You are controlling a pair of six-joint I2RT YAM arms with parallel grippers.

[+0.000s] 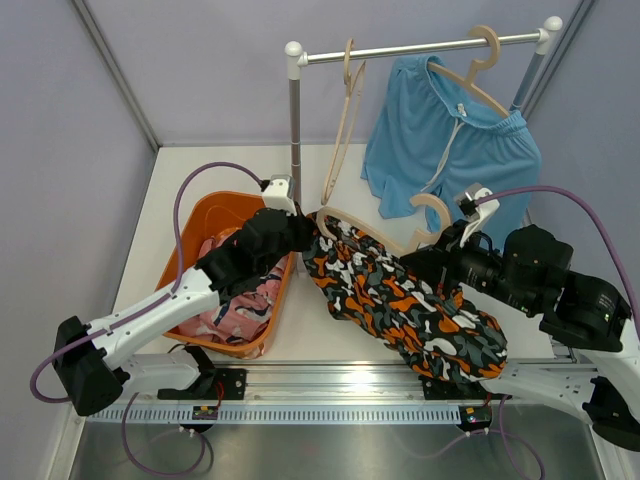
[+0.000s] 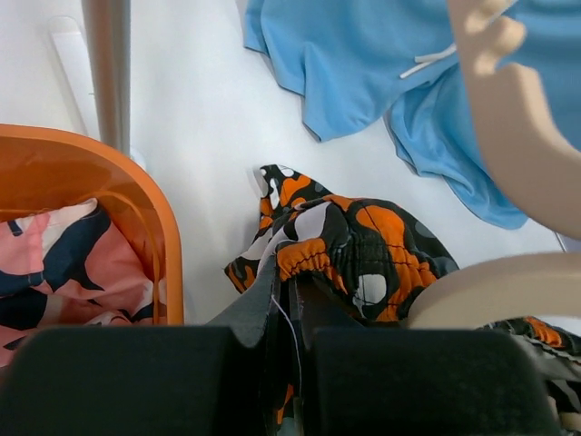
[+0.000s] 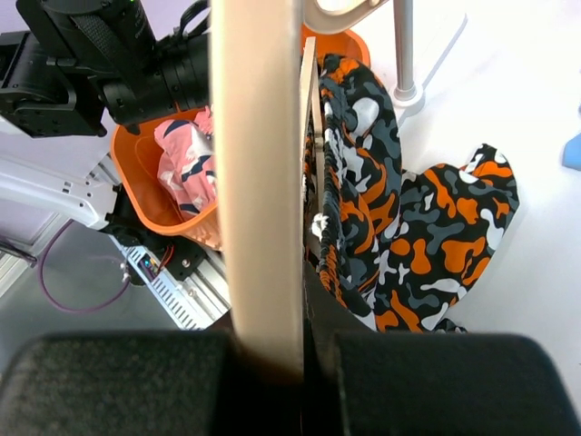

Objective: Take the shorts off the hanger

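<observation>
The black shorts with orange and white blotches point(image 1: 410, 300) hang on a wooden hanger point(image 1: 432, 205) held low over the table. My left gripper point(image 1: 300, 232) is shut on their waistband at the hanger's left end, and the left wrist view shows cloth pinched between the fingers point(image 2: 286, 309). My right gripper point(image 1: 440, 255) is shut on the hanger's bar point(image 3: 263, 182), with the shorts point(image 3: 408, 227) draped beside it. The light blue shorts point(image 1: 450, 150) hang on a second hanger at the right of the rail. The pink shorts point(image 1: 235, 300) lie in the orange basket point(image 1: 200, 215).
The clothes rail point(image 1: 420, 47) runs across the back on an upright pole point(image 1: 296, 130), with an empty wooden hanger point(image 1: 345, 120) at its left end. The basket stands left of the pole. Grey walls close in both sides.
</observation>
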